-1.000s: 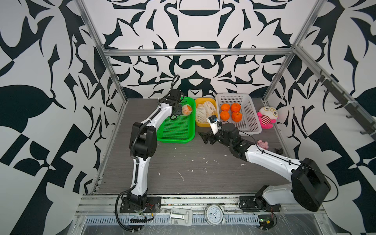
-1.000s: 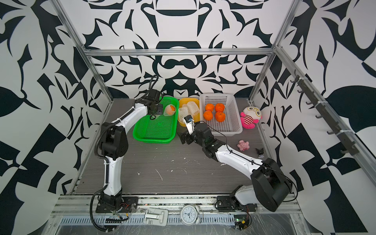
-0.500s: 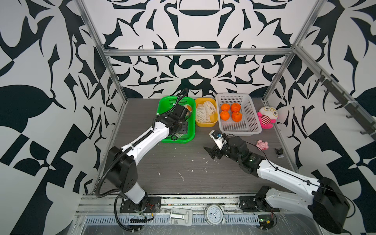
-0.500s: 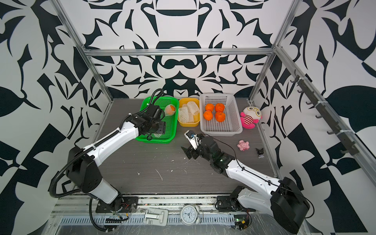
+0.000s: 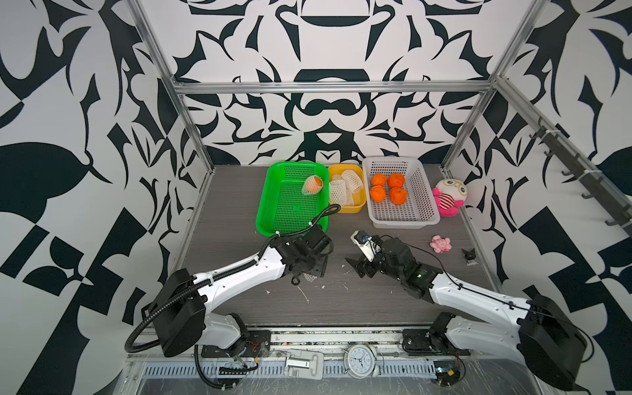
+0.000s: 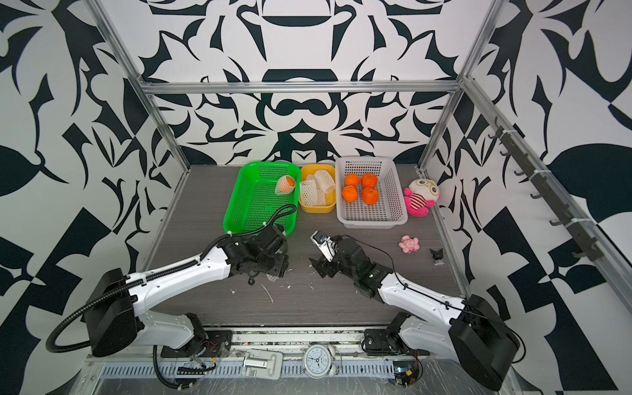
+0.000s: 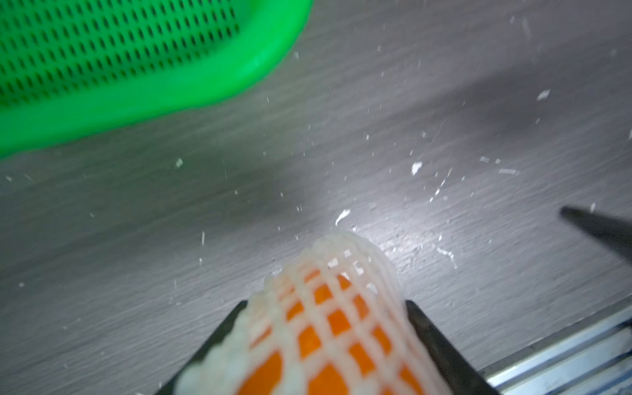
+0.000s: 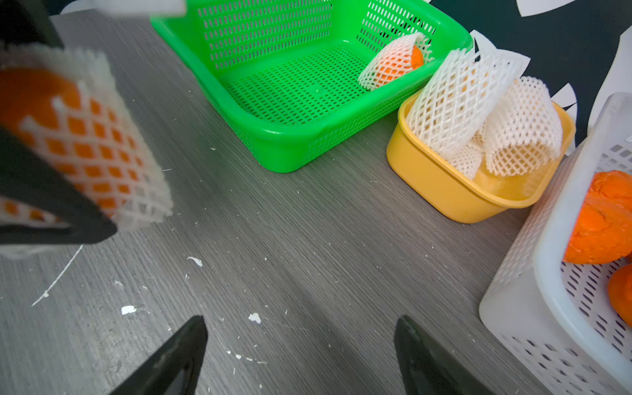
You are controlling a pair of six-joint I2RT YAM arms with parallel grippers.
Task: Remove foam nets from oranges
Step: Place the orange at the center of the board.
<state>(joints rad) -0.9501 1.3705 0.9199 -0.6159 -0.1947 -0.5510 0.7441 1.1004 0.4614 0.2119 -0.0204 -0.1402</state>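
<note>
Containers, upper centre
Green basket: netted orange; yellow tub: nets; white basket: four oranges; left jaws pinch a wrapped orange, right jaws spread

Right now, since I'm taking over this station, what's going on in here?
The left gripper holds a netted orange over the table, in front of the green basket. The right gripper stands open and empty, facing it. Four bare oranges lie in the white basket, empty foam nets fill the yellow tub, and a second netted orange sits in the green basket's far corner.
</note>
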